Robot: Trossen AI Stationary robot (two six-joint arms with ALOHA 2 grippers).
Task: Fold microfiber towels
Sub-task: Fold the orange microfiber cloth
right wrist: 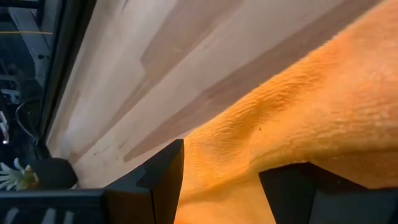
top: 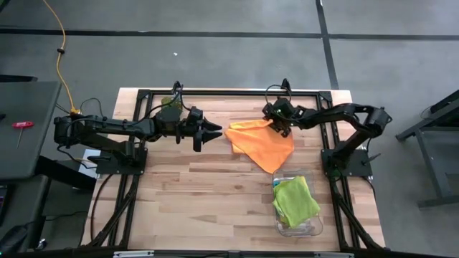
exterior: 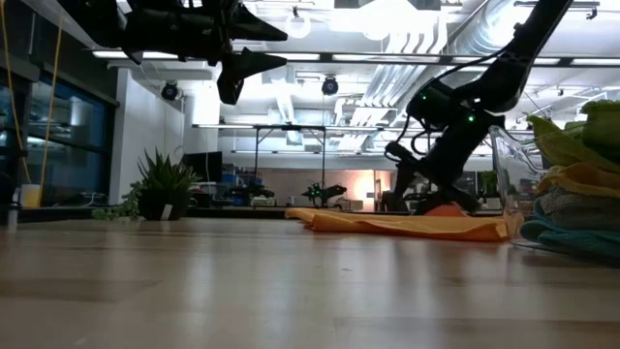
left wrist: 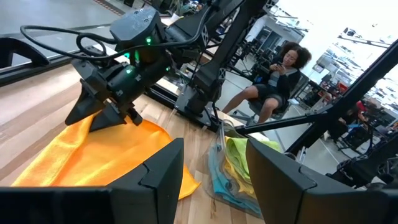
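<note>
A: On the worktop [top: 201, 193], what is the biggest thing in play?

B: The orange towel [top: 262, 143], spread loosely near the middle toward the right arm's side, its edges uneven and one corner pointing at the clear bin [top: 315, 228]. The bin sits nearer the front edge on the right and holds the other towels, with the lime green towel [top: 295, 201] on top. The low view shows more colours stacked under it.

A: And the arms?

B: The right claw [top: 281, 127] is down at the far edge of the orange towel. In its wrist view the two dark fingers [right wrist: 158, 180] stand apart with orange pile between and under them, so I read it as open over the cloth, not pinching it. The left claw [top: 208, 134] hangs above the wood just beside the towel's near corner, fingers parted and empty.

A: So which step is this?

B: My judgement is the very start of folding this towel: it is laid out but not yet flattened or doubled over.

A: What does the next move need?

B: Probably each claw closing on an edge or corner. The left one has to drop and reach the corner beside it. Then both would lift and carry that edge across evenly, so the fold lands square.
</note>
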